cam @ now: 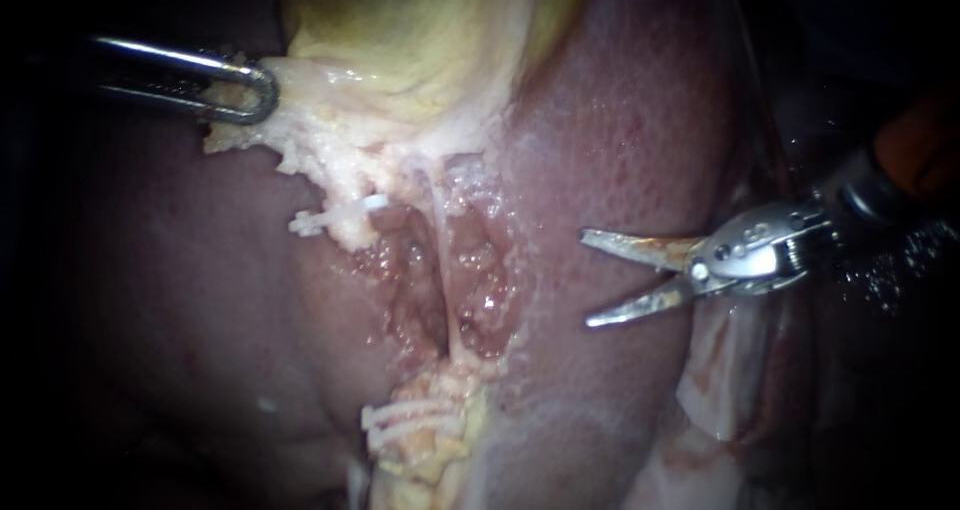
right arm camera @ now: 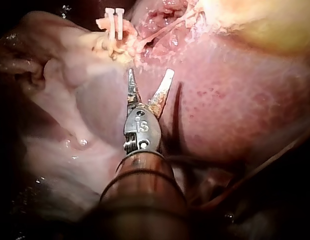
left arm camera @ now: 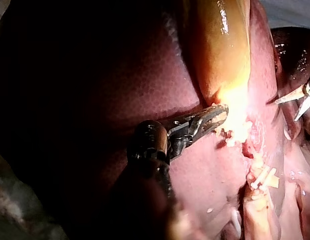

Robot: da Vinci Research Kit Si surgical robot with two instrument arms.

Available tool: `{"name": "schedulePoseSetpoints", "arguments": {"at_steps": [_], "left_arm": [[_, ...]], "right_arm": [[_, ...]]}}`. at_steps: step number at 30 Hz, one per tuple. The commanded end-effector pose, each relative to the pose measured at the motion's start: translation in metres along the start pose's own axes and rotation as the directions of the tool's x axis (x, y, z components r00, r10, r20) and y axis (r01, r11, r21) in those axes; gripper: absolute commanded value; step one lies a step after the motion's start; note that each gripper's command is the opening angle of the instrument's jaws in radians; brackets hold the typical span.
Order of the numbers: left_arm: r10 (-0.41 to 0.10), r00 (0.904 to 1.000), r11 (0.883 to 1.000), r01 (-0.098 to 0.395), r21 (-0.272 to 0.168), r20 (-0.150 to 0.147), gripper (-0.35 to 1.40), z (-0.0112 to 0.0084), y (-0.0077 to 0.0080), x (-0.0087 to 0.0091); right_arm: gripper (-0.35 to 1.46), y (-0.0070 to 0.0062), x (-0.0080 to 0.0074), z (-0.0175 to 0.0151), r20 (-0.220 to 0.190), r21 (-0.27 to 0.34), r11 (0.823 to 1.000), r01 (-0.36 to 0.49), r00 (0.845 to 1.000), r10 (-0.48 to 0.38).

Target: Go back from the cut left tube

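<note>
Endoscope: R instrument [cam: 586, 278] comes in from the right. Blades are apart w/ nothing betw them. Tips sit over bare liver [cam: 620, 120], pointing toward the dissected bed [cam: 480, 280] but off to its side, not touching it.

Left tube [cam: 348, 232] is cut, the two ends well apart. The upper stump hangs under the gallbladder [cam: 400, 40] edge w/ one white clip [cam: 330, 216] across it. The lower stump [cam: 430, 448] is at the foot of the bed w/ several lower clips [cam: 405, 418] stacked on it. Betw the stumps the bed is open, raw, reddish and glistening. A thin pale strand [cam: 447, 300] runs down the bed from the gallbladder side toward the lower stump, in one piece as far as seen.

L instrument [cam: 245, 90] comes in from the left. Jaws are closed on the pale fringe of the gallbladder, up and to the left of the bed, well apart from the R instrument.

R wrist view: blades form an open V, empty, over the liver. Two white clips on a pale stump lie ahead of the tips, near but not touching. Can't tell which stump.

L wrist view: jaws pinch pale tissue at the gallbladder base, just beside the raw bed. Clipped stump lies beyond and to one side of them. R instrument's blades show further off, spread, holding nothing.
</note>
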Motion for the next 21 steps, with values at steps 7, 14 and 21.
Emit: {"name": "schedulePoseSetpoints", "arguments": {"at_steps": [7, 14, 21], "left_arm": [[0.009, 0.9999, 1.0, -0.008, 0.014, -0.007, -0.35, 0.0018, -0.0009, -0.0013], [0.014, 0.9998, 1.0, -0.014, -0.003, 0.012, -0.35, 0.0058, -0.0026, -0.0037], [0.01, 0.9998, 1.0, -0.01, -0.005, 0.017, -0.35, 0.0063, -0.0027, -0.004]], "right_arm": [[1.43, 0.0, 0.0, -0.0004, 0.004, -0.004, 1.0, 0.001, 1.0, -0.001], [1.43, 0.0, 0.0, -0.0004, 0.004, -0.004, 1.0, 0.001, 1.0, -0.001], [1.43, 0.0, 0.0, -0.0004, 0.004, -0.004, 1.0, 0.001, 1.0, -0.001]]}}
